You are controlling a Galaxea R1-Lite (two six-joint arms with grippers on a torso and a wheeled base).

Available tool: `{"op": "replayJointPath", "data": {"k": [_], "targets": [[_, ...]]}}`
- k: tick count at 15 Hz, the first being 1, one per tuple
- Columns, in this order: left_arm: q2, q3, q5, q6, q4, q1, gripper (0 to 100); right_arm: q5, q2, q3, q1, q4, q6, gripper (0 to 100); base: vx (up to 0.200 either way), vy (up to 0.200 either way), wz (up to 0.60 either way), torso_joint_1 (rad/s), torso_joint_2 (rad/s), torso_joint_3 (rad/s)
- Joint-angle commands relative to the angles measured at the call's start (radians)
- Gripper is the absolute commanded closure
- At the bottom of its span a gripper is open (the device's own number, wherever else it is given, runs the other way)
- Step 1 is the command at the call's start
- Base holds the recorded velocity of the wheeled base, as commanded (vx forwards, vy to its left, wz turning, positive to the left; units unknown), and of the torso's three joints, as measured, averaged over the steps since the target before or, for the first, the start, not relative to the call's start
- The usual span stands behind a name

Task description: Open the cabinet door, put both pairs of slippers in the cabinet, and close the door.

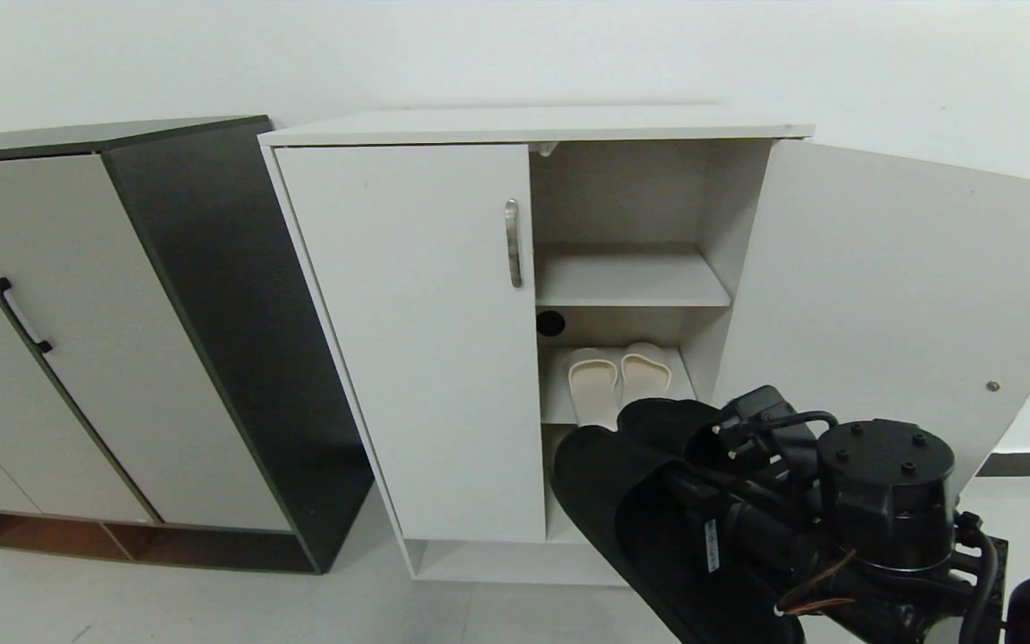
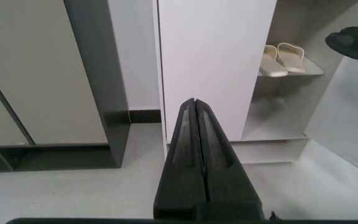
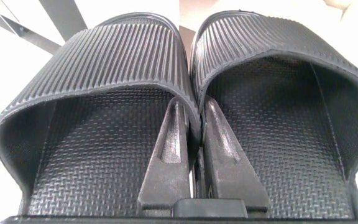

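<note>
Your right tool (image 3: 191, 106) is clamped on the black slippers (image 1: 609, 483). One of its fingers (image 3: 169, 155) sits inside each slipper, and the two straps are pinched together where their inner sides meet. The pair hangs in the air just in front of the cabinet (image 1: 408, 340), at its open right half, with the toes pointing into the opening. The right door (image 1: 882, 295) stands swung wide. The white slippers (image 1: 609, 380) already lie side by side on the lower shelf (image 1: 676, 385).

Expect the black pair to be light and soft. It looks like moulded foam or rubber, so the straps will probably flex under the pinch rather than resist it. The ribbed outer face and the dimpled footbed should give decent friction, so a slip seems unlikely. The weak spot is the hold itself: it takes in only two thin strap walls, and the long soles stick out ahead of it. They may sag or twist apart if you swing fast or catch a toe on a shelf edge. Keep the pinch where it is, at the middle of the pair.

Your left tool (image 2: 194, 106) is pressed closed with nothing in it, low in front of the cabinet's shut left door.
</note>
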Motion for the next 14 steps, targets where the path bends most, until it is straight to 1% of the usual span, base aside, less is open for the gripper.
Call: {"op": "replayJointPath", "data": {"k": [1, 7, 9, 10, 12, 13, 14], "targets": [[0.000, 0.000, 0.001, -0.001, -0.001, -0.001, 100, 0.001, 0.009, 0.001, 0.000, 0.000, -0.001, 100, 0.000, 0.000, 0.00, 0.000, 0.00, 0.000], [0.000, 0.000, 0.001, -0.002, -0.001, 0.000, 100, -0.012, 0.043, -0.005, 0.003, -0.011, -0.005, 100, 0.000, 0.000, 0.00, 0.000, 0.00, 0.000], [0.000, 0.000, 0.001, -0.002, -0.001, 0.000, 100, -0.078, 0.107, -0.007, 0.003, -0.109, -0.036, 100, 0.000, 0.000, 0.00, 0.000, 0.00, 0.000], [0.000, 0.000, 0.001, -0.002, -0.001, 0.000, 100, -0.128, 0.133, -0.022, 0.006, -0.140, -0.050, 100, 0.000, 0.000, 0.00, 0.000, 0.00, 0.000], [0.000, 0.000, -0.001, -0.002, -0.001, 0.000, 100, -0.243, 0.184, -0.085, 0.029, -0.115, -0.051, 100, 0.000, 0.000, 0.00, 0.000, 0.00, 0.000], [0.000, 0.000, -0.001, -0.002, -0.001, -0.001, 100, -0.277, 0.202, -0.110, 0.045, -0.080, -0.048, 100, 0.000, 0.000, 0.00, 0.000, 0.00, 0.000], [0.000, 0.000, -0.001, -0.002, -0.001, 0.000, 100, -0.288, 0.208, -0.131, 0.057, -0.043, -0.040, 100, 0.000, 0.000, 0.00, 0.000, 0.00, 0.000]]}}
